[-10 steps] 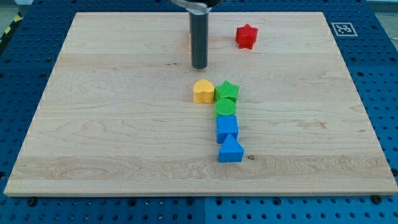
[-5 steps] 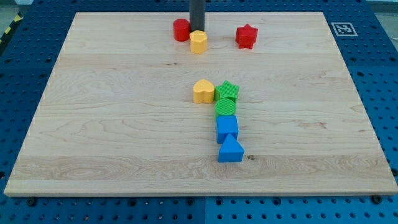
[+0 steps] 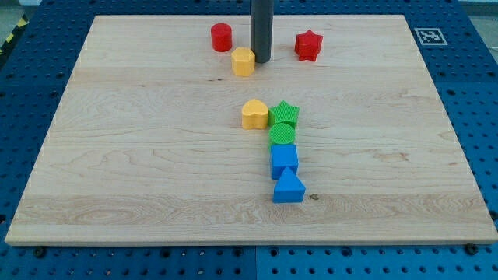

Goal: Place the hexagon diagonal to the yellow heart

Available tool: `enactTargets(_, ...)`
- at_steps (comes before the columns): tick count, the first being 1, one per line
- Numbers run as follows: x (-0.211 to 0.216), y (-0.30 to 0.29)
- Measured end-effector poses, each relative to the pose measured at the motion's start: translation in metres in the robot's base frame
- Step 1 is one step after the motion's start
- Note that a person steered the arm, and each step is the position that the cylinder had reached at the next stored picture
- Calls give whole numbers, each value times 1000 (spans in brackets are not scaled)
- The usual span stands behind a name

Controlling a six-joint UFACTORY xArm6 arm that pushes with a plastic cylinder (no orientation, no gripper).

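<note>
The wooden board (image 3: 117,155) is lying on a blue perforated table (image 3: 475,93). Wide bare wood is showing on the view's left and right of my tip (image 3: 261,61), and a bare band is lying between my tip and the cluster toward the view's bottom. The board's top edge is sitting near my tip.

The rod is standing upright, entering from the view's top edge. There are no jaws on this rig; the rod is ending in a plain round end.

The yellow hexagon (image 3: 243,61) is sitting just beside my tip on the view's left, apparently touching it. The red cylinder (image 3: 222,36) is sitting up and to the left of my tip, apart from it. The red star (image 3: 308,45) is sitting to the right of my tip, slightly higher, apart from it.

The yellow heart (image 3: 254,113) is lying well below my tip, touching the green star (image 3: 285,113) on its right. Below these, the ribbed green cylinder (image 3: 282,134), blue cube (image 3: 284,161) and blue triangle (image 3: 289,187) are forming a touching column.
</note>
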State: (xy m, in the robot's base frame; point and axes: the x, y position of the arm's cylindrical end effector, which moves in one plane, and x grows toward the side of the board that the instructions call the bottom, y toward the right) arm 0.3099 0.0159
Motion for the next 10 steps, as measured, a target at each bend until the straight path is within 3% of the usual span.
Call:
enactTargets(4, -9, -25)
enactTargets(7, 47, -41)
enactTargets(9, 19, -91)
enactTargets(10, 34, -100)
